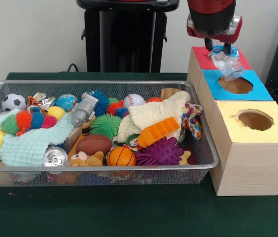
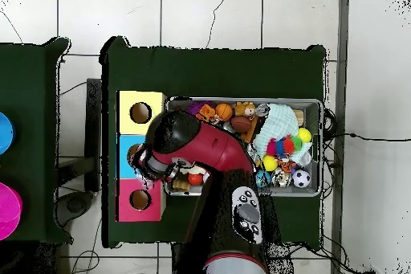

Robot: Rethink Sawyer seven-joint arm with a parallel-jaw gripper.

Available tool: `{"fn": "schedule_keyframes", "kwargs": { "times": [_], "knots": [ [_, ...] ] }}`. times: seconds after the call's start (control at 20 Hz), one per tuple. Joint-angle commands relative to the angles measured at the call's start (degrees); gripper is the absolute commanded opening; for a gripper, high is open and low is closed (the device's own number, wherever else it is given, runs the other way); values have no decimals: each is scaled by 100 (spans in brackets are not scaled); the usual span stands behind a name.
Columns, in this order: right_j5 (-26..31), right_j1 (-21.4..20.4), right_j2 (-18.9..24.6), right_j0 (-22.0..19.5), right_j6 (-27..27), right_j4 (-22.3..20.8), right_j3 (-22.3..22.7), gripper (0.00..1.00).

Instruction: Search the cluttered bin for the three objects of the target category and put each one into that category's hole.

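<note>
Item: crumpled clear plastic bottle with a blue label, hanging from the gripper above the sorting boxes, at about 1 o'clock in the front view. It sits over the seam between the red-topped box and the blue-topped box, its lower end just above the blue box's hole; the yellow-topped box stands nearer the camera, its hole clear. Tool state: the fingers appear clamped on the bottle's labelled part, though the contact is small in view and the overhead picture hides it under the arm. Handling, as judged: very light, thin-walled, already crushed, so it gives under pressure and is slick; the stiff neck offers the firmest hold, the body would buckle or slip. Springy creases may catch the hole's rim on release. Remaining stock: the wire bin, at 8 o'clock, holds balls, cloths, plush toys, a metal can and a crushed foil-like piece.
</note>
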Motion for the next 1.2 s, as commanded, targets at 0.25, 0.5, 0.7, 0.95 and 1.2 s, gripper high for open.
{"fn": "schedule_keyframes", "kwargs": {
  "times": [0.25,0.5,0.7,0.95,1.2],
  "knots": [
    [-196,323,405,-265,635,25,460,0],
    [-284,764,543,-426,533,-16,119,0],
    [-409,538,587,-456,407,55,382,0],
    [-496,520,747,-499,388,178,494,0],
    [-494,653,922,-479,460,329,353,0]
  ]
}}
